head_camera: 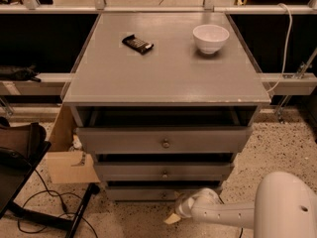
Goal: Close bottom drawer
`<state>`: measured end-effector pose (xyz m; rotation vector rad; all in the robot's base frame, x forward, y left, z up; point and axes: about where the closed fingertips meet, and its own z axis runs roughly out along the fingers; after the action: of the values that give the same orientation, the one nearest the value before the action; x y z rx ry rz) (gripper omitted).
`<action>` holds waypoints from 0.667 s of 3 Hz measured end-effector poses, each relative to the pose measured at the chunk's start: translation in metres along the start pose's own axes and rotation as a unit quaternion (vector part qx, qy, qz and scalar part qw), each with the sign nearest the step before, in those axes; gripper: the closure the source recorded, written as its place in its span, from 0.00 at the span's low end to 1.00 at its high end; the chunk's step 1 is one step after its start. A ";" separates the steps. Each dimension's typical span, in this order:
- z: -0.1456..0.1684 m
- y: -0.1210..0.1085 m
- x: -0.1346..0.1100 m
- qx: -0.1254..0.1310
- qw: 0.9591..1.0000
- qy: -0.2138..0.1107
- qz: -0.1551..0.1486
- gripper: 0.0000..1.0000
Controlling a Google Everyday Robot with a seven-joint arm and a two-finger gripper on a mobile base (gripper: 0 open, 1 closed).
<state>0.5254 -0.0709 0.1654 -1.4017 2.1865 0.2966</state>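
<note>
Hanging near the bottom drawer (138, 194) front, the gripper (173, 217); cannot tell its grip

- A large white shell (286, 206) fills the near right corner: smooth, rounded like a dome, with no seams visible.
- A small dark dot sits on the shell's right side.
- A white tubular arm link (225, 216) runs from the shell toward the left, the same plain white, shaded grey along its underside.
- A bulbous white wrist joint (198, 202) ends the link, made of rounded segments with a darker grey seam between them.
- The gripper (173, 218) is a pale cream wedge at the arm's left end, yellower than the rest of the body. It sits low, just in front of the bottom drawer (141, 194).
</note>
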 end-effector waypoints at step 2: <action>-0.132 0.066 0.042 -0.002 0.998 0.033 -0.053 0.79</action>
<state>0.4118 -0.1337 0.2473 -1.5422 2.1553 0.2195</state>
